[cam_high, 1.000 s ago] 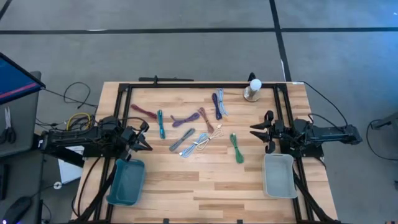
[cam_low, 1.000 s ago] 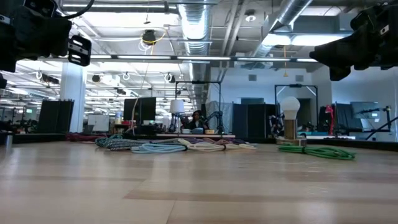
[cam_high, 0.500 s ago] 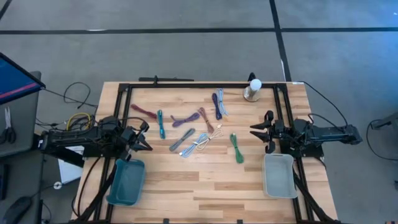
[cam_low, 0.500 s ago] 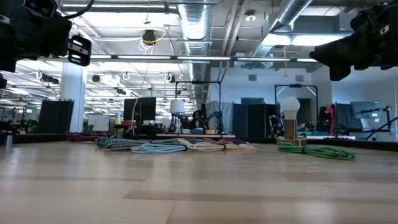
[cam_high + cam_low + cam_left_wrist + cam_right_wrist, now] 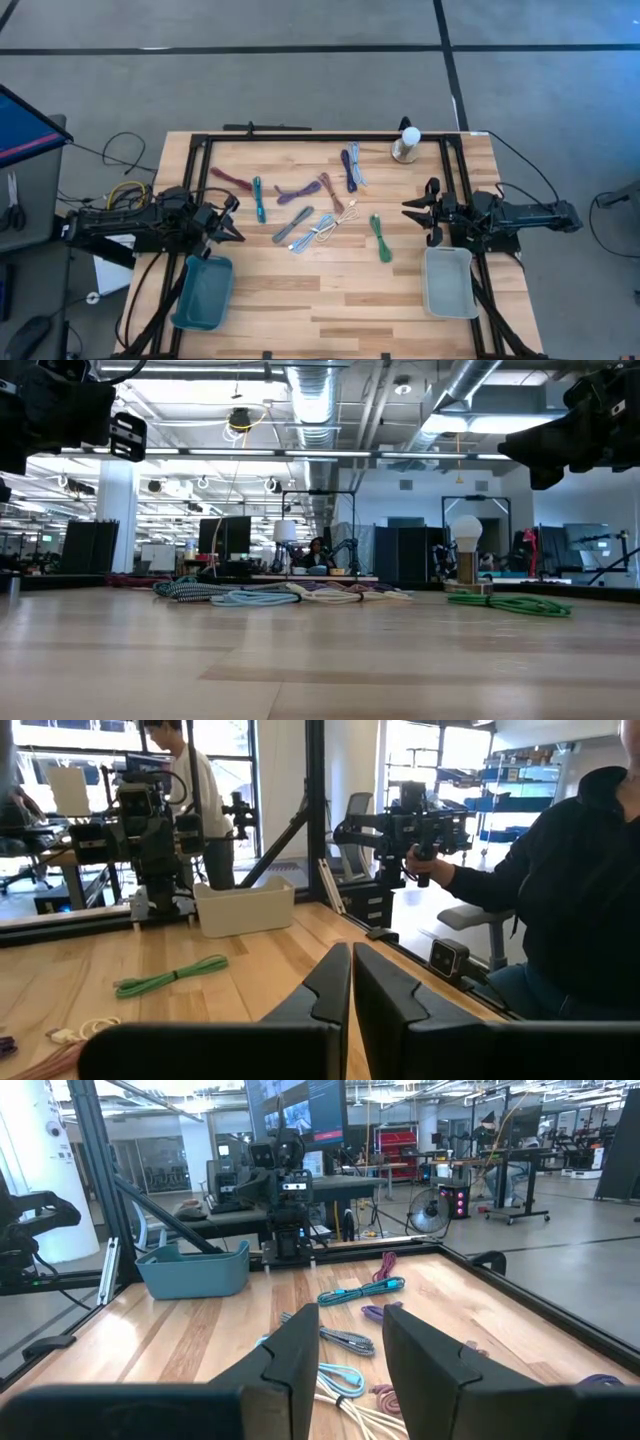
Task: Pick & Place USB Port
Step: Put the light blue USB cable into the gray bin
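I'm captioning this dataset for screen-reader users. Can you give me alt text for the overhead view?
Seen from above, a wooden table holds about ten coiled cables in its middle, among them a green cable. The left gripper hovers at the left edge above a teal bin; the right gripper hovers at the right edge above a white bin. A small lamp stands at the far edge.

Your left arm lies low along table's left edge, forearm level, left gripper [image 5: 232, 222] pointing toward table centre; fingers [image 5: 385, 995] nearly pressed together, thin slit between. Your right arm mirrors it at right edge, right gripper [image 5: 412, 211] aimed inward, fingers [image 5: 425, 1342] held apart with clear gap. Both grippers ride above tabletop, holding nothing.
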